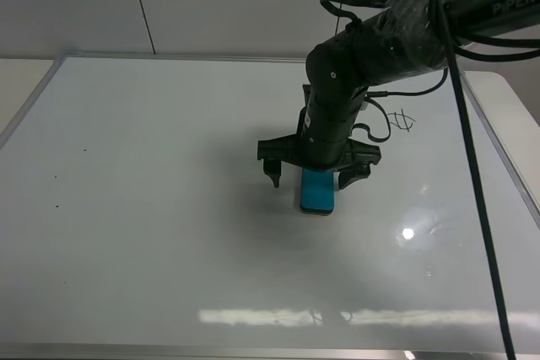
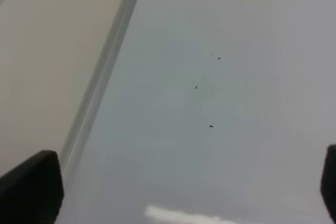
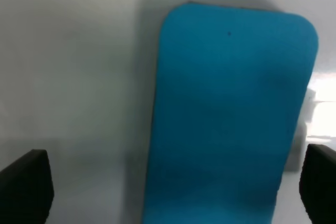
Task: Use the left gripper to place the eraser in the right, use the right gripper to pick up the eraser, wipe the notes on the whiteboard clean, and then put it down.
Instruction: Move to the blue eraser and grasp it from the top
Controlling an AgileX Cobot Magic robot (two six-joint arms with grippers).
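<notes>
Eraser on whiteboard — seemingly ungripped

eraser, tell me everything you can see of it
The eraser is a small rounded-rectangle block with a matte teal-blue top, plastic by the look, and a thin dark base edge. It lies flat on the whiteboard, long side running away from the camera. The right gripper hangs over it, open fingers straddling it; no grip shows.

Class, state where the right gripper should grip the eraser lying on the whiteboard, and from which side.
Probably its two long sides, across the narrow width, coming straight down: the eraser lies flat, teal top up, long sides facing the open fingers of the right gripper.
</notes>
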